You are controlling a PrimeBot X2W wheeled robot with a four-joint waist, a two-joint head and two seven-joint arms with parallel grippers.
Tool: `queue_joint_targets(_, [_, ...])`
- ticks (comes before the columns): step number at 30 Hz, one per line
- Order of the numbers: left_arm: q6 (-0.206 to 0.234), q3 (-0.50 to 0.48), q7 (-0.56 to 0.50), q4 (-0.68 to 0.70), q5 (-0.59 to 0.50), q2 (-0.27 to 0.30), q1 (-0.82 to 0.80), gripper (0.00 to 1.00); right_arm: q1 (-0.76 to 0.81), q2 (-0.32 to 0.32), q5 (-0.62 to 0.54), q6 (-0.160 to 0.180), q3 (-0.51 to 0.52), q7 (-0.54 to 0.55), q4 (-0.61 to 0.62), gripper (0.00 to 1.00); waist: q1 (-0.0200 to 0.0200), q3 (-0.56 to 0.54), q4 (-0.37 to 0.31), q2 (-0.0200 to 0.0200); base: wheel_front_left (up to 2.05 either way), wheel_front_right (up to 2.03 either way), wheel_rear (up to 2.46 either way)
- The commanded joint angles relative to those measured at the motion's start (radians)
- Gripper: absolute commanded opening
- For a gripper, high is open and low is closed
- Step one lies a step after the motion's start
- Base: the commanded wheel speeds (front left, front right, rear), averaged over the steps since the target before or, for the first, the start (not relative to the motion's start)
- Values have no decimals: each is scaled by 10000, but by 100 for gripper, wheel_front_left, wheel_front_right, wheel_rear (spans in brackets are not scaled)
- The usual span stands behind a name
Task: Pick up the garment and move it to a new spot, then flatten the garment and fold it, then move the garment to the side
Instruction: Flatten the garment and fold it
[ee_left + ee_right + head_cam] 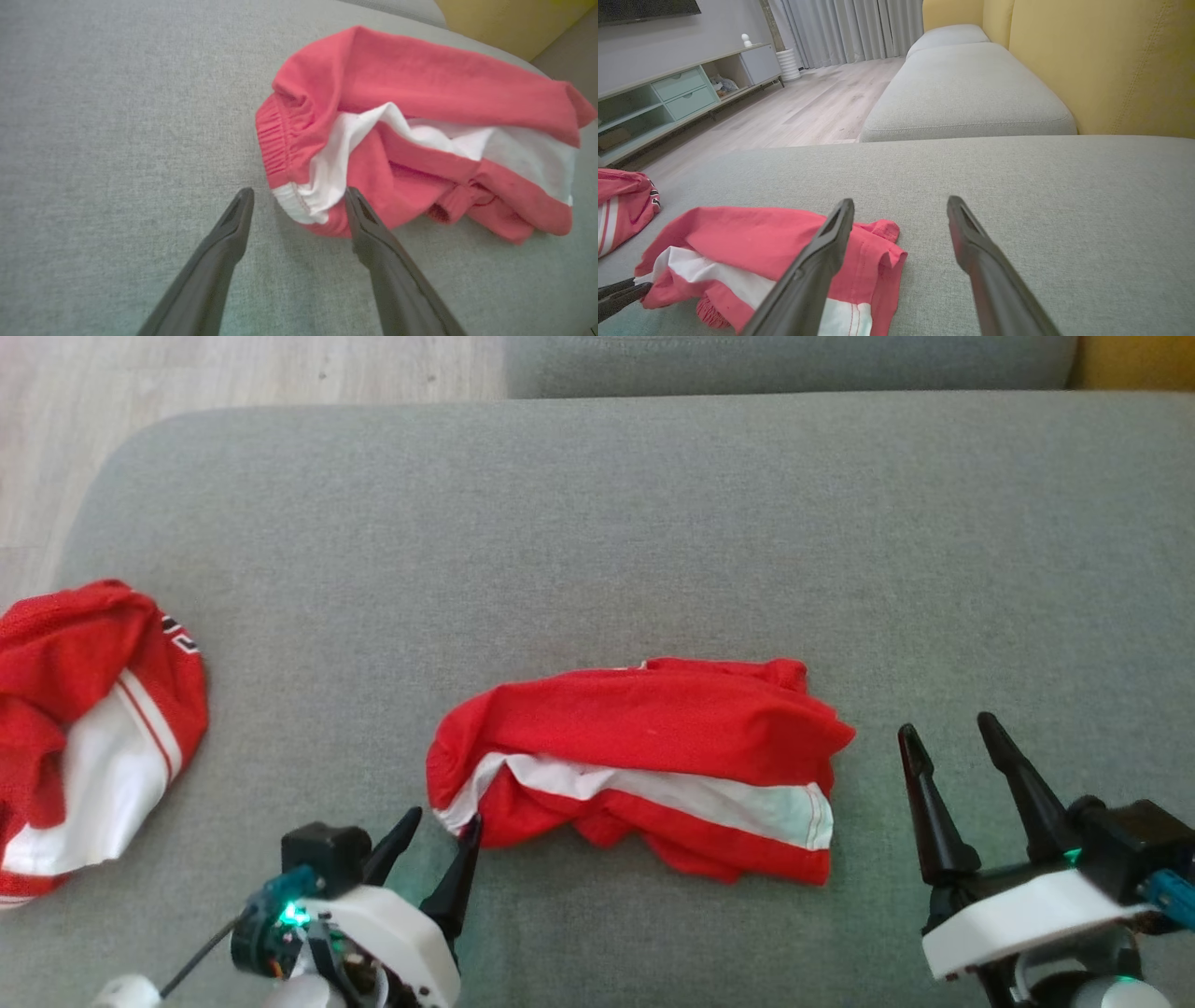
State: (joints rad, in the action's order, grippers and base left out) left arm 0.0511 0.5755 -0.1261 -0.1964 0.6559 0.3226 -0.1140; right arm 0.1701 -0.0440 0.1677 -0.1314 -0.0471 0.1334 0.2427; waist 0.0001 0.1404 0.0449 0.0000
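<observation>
Grey sofa cushion: garment centre, second garment left; left fingers, right fingers apart.

Garment — red, with one broad white band edged in fine red stitching; the gathered waistband is red, turning white where the band meets it.
Second garment — red, with a white panel carrying thin red stripes and a small black-and-white mark at its edge.
Sofa: plain mid-grey weave.
Backrest: mustard yellow.
Floor: pale wood grain.
Cabinet: mint-green drawers, light top.
Curtains: pale grey.
Left gripper, right gripper: black fingers, white housings, green lamps.
</observation>
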Motion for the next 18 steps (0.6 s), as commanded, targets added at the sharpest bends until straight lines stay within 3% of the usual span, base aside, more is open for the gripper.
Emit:
queue_joint_targets(1, [-63, -393, 19, 170, 62, 37, -644, 100, -512, -62, 45, 7, -217, -34, 293, 100, -1, 70, -60, 0, 0, 0, 0])
queue_joint_targets(2, [-112, -393, 10, 64, 96, 25, -704, 100, -513, -62, 54, 7, -210, -39, 272, 100, -1, 99, -81, 0, 0, 0, 0])
queue_joint_targets(3, [-182, -437, 80, -11, 170, -16, -769, 91, -510, -62, 58, 7, -197, -43, 247, 100, -1, 130, -98, 0, 0, 0, 0])
queue_joint_targets(4, [-231, -453, 139, -100, 168, -10, -844, 42, -504, -62, 56, 7, -179, -40, 213, 100, -1, 159, -113, 0, 0, 0, 0])
queue_joint_targets(5, [-307, -456, 161, -176, 210, -19, -891, 0, -496, -62, 53, 7, -166, -32, 173, 100, -1, 183, -127, 0, 0, 0, 0])
queue_joint_targets(11, [-468, -443, 246, -352, 228, 15, -1068, 0, -274, -62, -149, 7, -362, 264, -224, 100, -1, 293, -146, 0, 0, 0, 0])
queue_joint_targets(18, [-439, -352, 359, -258, 61, 57, -1200, 0, -103, -62, -107, 7, -1395, 799, -1262, 100, -1, 502, -14, 0, 0, 0, 0])
